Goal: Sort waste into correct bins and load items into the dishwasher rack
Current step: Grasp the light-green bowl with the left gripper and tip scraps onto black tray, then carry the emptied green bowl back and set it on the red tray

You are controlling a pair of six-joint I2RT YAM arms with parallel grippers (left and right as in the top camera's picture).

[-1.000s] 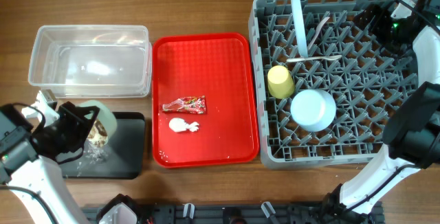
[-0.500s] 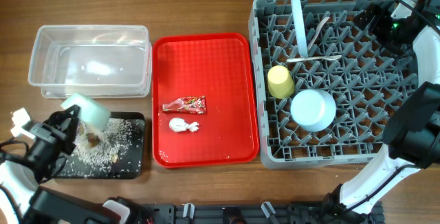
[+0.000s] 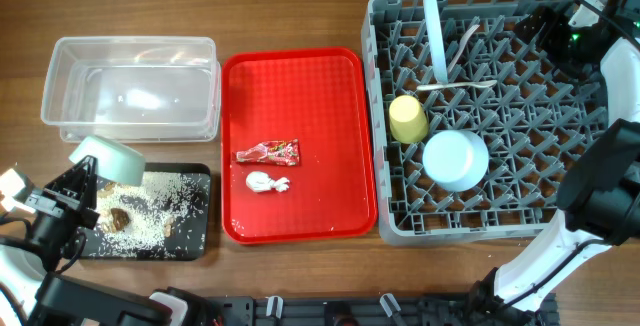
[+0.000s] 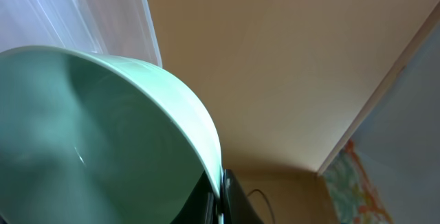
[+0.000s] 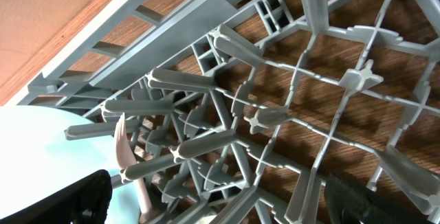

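Although the dishwasher rack [image 3: 540,176] to the right of the red serving tray [image 3: 300,86] is already loaded with the yellow cup [image 3: 407,118], the light blue bowl [image 3: 455,159] and two white plastic utensils [image 3: 455,86], the task is judged to be little more than half done. The mint-green bowl [image 3: 105,158] is held tilted above the black tray [image 3: 198,248], just left of the red serving tray's near corner, with its rim pinched between the left fingers [image 4: 237,210]. Beige crumbs [image 3: 150,211] are spread across the black tray, so the leftovers appear to have been tipped out, though the bowl's lowest part is cut off in the wrist view. The bowl has yet to be carried to the rack. On the red serving tray the red snack wrapper [image 3: 268,152] and the white crumpled scrap [image 3: 266,182] lie unsorted, just beside each other. Nothing is held by the clear tub [image 3: 130,126] to its left. The right fingers [image 5: 86,196] are spread wide and empty over the rack's far corner, well apart from the red serving tray.
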